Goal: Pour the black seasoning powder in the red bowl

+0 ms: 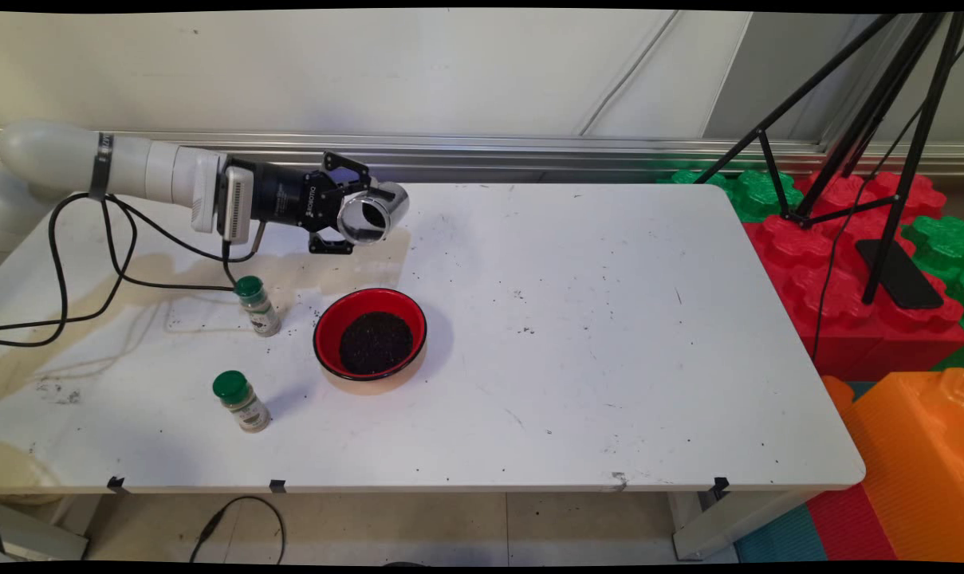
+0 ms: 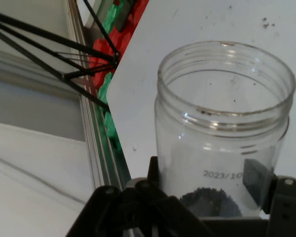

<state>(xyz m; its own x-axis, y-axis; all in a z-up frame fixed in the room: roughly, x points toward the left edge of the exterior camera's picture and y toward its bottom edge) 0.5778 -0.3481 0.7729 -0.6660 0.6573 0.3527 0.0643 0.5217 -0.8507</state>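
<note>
Jar (image 1: 372,215) — clear plastic, lidless, with a threaded neck — sits clamped in the gripper (image 1: 346,215), held on its side above the back left part of the table (image 1: 609,335), its open mouth turned toward the camera. In the hand view the 2 fingers (image 2: 256,180) press the lower body from either side, below the shoulder, and a small dark heap of grains lies at the bottom of the jar (image 2: 222,133).

It looks light, being nearly empty, and thin-walled: stiff enough to keep its shape, yet likely to flex under a hard squeeze. The smooth wall is probably slippery — the straight cylindrical body, where the fingers now sit, seems the safest place to grip, not the ridged neck.

Below and in front of the jar stands a red bowl (image 1: 370,333) filled with dark grains. 2 small spice bottles with green caps stand to its left — one (image 1: 257,306) just beside the hanging cables (image 1: 115,263), the other (image 1: 241,401) nearer the table's front edge.
</note>
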